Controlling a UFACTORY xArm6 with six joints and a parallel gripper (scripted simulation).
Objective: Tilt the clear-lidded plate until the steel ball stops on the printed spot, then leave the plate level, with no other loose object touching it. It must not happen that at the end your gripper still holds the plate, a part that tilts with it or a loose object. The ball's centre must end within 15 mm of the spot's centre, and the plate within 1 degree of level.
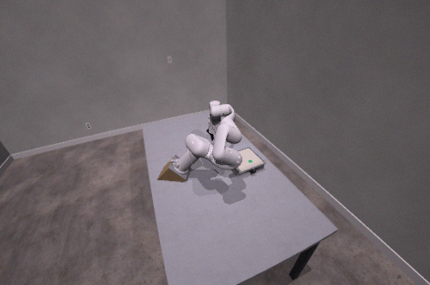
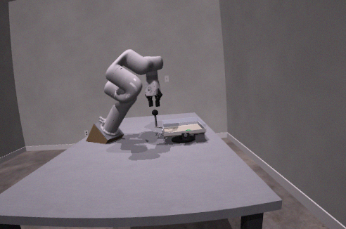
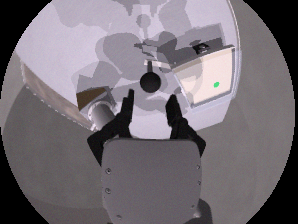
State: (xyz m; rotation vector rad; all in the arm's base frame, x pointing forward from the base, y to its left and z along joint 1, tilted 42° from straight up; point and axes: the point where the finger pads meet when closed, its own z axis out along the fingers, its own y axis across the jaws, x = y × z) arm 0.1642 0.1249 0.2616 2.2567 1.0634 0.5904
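Observation:
The clear-lidded plate [image 1: 246, 156] [image 2: 176, 131] [image 3: 201, 82] is a shallow cream tray with pale walls, held above the table. The green printed spot [image 1: 250, 161] [image 2: 188, 130] [image 3: 216, 84] shows on its floor. I cannot make out the steel ball in any view, and a small tilt of the plate is too fine to tell. A black ball knob [image 2: 155, 112] [image 3: 150, 82] stands on a thin upright rod joined to the plate's side. My gripper [image 2: 154, 105] [image 3: 151, 97] is open and empty, pointing down just above the knob, not touching it. In the top view the arm mostly hides the gripper.
A round black base [image 2: 183, 139] stands under the plate on the grey table [image 1: 206, 236] [image 2: 141, 186]. The arm rises from a brown wedge-shaped mount [image 1: 171, 175] [image 2: 97, 135] on the other side of the table. The plate is near the table's long edge.

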